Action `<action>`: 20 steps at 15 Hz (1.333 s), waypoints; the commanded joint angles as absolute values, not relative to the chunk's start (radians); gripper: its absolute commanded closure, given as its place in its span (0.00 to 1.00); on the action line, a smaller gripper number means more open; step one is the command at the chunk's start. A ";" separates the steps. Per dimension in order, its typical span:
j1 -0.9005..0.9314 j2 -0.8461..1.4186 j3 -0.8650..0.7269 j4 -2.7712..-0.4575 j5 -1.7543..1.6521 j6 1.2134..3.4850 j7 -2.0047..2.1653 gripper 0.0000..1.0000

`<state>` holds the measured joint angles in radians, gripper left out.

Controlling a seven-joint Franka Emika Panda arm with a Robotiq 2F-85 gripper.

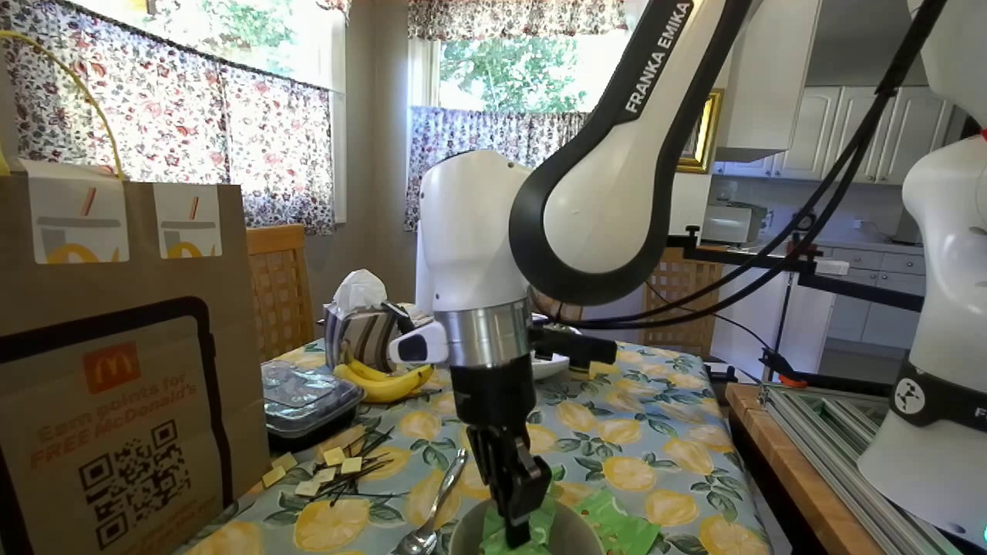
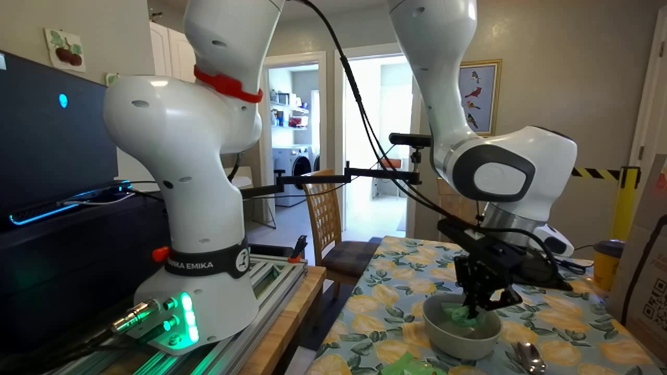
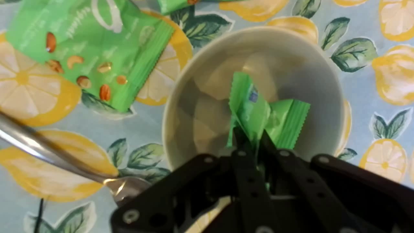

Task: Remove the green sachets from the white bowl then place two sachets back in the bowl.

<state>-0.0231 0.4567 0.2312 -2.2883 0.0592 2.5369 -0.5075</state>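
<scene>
The white bowl (image 3: 171, 97) stands on the table and shows in both exterior views (image 1: 582, 532) (image 2: 458, 344). My gripper (image 3: 254, 139) reaches down into it, with its fingertips at the bowl (image 1: 518, 532) (image 2: 472, 312). The fingers are closed on a crumpled green sachet (image 3: 249, 106), pinched between the tips inside the bowl. Green film also shows to its right (image 3: 288, 123); I cannot tell if it is the same packet. Another green sachet (image 3: 87, 55) lies flat on the table beside the bowl (image 1: 617, 528) (image 2: 409, 364), and the edge of one more (image 3: 176, 5) shows at the top of the wrist view.
A metal utensil (image 3: 58, 155) lies beside the bowl. Beyond are dark thin sticks with pale yellow squares (image 1: 339, 466), a black lidded container (image 1: 308, 401), bananas (image 1: 385, 381), a tissue box (image 1: 358, 335) and a large paper bag (image 1: 131, 370). A yellow cup (image 2: 607, 265) stands near the bag.
</scene>
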 commanded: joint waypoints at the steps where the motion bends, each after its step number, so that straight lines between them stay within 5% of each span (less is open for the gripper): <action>1: -0.111 0.313 0.297 -2.395 0.201 2.524 -0.569 0.98; 6: -0.132 0.191 0.253 -2.480 0.369 2.485 -0.573 0.98; 20: -0.140 0.204 0.020 -2.552 0.161 2.648 -0.523 0.98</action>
